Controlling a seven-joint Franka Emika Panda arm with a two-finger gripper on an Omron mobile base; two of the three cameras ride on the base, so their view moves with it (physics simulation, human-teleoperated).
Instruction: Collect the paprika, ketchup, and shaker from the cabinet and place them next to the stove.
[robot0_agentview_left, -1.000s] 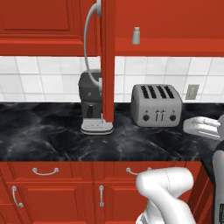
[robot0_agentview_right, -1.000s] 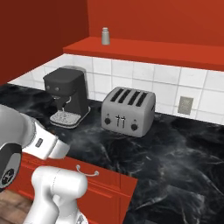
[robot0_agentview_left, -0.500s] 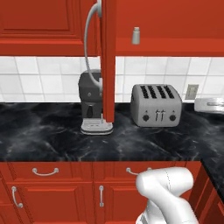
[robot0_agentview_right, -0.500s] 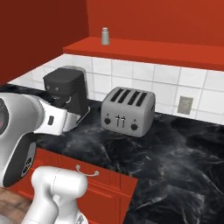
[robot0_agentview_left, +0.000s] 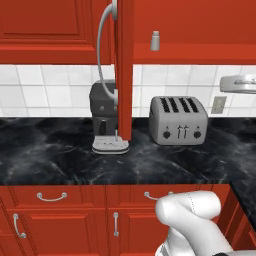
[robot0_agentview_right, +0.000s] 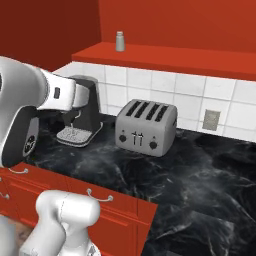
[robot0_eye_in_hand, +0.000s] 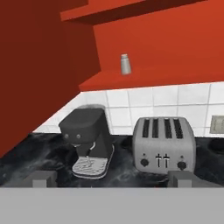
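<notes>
Red cabinet (robot0_agentview_left: 200, 30) stands open, holding the shaker (robot0_agentview_left: 155, 41) alone near its shelf's front edge. Below, toaster (robot0_agentview_left: 178, 120) and coffee machine (robot0_agentview_left: 104, 117) sit against the counter's (robot0_agentview_left: 60, 160) back edge. Gripper (robot0_eye_in_hand: 111, 178) open, empty.

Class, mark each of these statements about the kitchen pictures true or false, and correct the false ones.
1. The shaker stands upright on the cabinet's bottom shelf. True.
2. The toaster has two slots. False: four slots show on top.
3. The coffee machine sits to the toaster's left on the black counter. True.
4. The gripper is shut on the shaker. False: its jaws are open and empty, apart from the shaker.
5. The cabinet door is closed. False: it stands open, edge-on in the left base view.
</notes>
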